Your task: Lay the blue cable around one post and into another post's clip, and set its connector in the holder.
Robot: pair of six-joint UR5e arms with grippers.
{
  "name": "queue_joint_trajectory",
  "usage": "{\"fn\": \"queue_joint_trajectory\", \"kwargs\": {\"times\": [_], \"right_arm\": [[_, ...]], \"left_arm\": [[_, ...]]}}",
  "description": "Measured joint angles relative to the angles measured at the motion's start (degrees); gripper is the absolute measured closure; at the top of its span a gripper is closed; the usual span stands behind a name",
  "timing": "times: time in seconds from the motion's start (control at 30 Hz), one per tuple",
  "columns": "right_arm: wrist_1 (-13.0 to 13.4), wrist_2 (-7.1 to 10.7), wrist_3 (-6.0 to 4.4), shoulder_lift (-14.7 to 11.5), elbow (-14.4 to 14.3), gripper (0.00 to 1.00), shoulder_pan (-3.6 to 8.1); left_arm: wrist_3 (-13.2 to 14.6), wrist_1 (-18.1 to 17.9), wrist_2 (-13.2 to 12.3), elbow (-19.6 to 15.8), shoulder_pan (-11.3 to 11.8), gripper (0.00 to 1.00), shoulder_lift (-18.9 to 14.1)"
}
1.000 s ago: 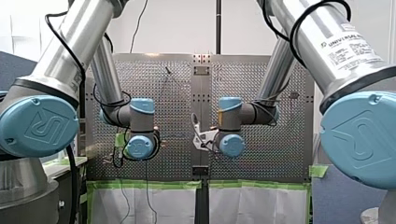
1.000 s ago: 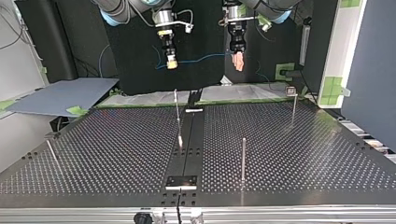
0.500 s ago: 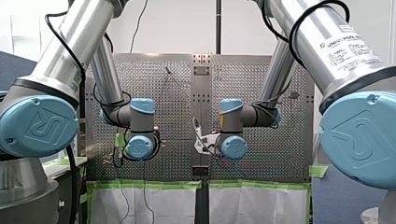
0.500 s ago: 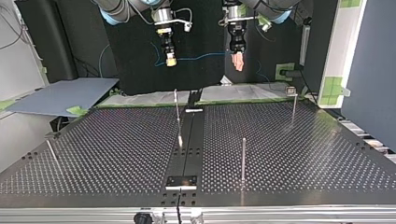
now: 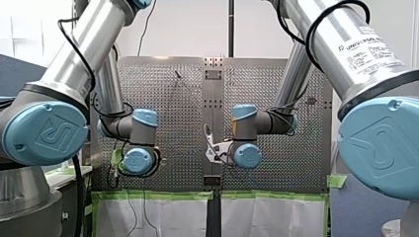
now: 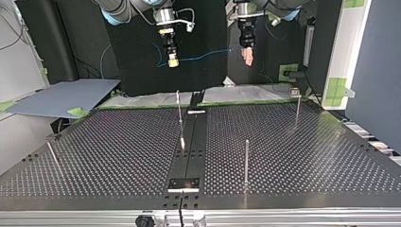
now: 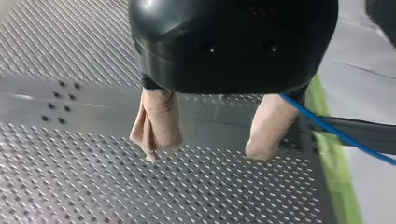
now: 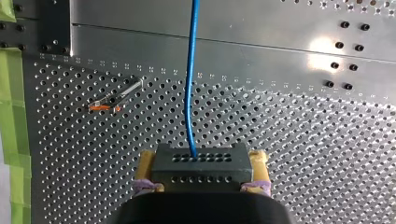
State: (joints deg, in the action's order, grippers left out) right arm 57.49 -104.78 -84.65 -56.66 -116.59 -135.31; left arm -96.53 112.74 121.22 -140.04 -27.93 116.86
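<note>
My right gripper (image 8: 201,184) is shut on a dark connector block (image 8: 199,164), with a yellow pad on either side of it. The blue cable (image 8: 190,79) runs straight ahead from the block over the perforated plate. In the top view my right gripper (image 6: 173,60) hangs at the back left and my left gripper (image 6: 247,54) at the back right, with the blue cable (image 6: 203,56) strung between them. My left gripper (image 7: 208,140) stands open, its beige pads (image 7: 156,123) empty; the cable (image 7: 327,129) passes outside one finger.
Thin upright posts stand on the table: one (image 6: 246,161) near the front, one with a clip head (image 6: 297,100) at the back right, one (image 6: 178,108) by the centre strip. A small plate (image 6: 184,183) sits on the centre strip's front end. Green tape (image 7: 329,154) edges the table.
My left arm has shifted toward the top view's right and slightly up, and the cable now slopes up toward it. My right gripper rose a little earlier and has since held still.
</note>
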Motion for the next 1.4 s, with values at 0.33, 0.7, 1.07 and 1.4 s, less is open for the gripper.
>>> {"fn": "queue_joint_trajectory", "kwargs": {"times": [0.33, 0.7, 1.07, 1.4], "right_arm": [[0.0, 0.0, 0.0, 0.0, 0.0, 1.0, 0.0], [-0.4, -0.44, -0.45, 0.3, 0.4, 1.0, -0.43], [-5.1, -5.12, -5.13, -3.5, 5.1, 1.0, -5.12], [-9.7, -8.64, -8.46, -8.1, 9.7, 1.0, -9.4]], "left_arm": [[-0.4, 2.2, -0.1, -0.2, 0.4, 0.0, 0.1], [0.4, 1.5, -1.5, -0.9, 1.9, 0.0, -0.6], [0.6, 5.5, -6.4, -2.7, 5.4, 0.0, -5.3], [-3.9, 10.3, -10.1, 0.2, 5.8, 0.0, -10.2]]}}
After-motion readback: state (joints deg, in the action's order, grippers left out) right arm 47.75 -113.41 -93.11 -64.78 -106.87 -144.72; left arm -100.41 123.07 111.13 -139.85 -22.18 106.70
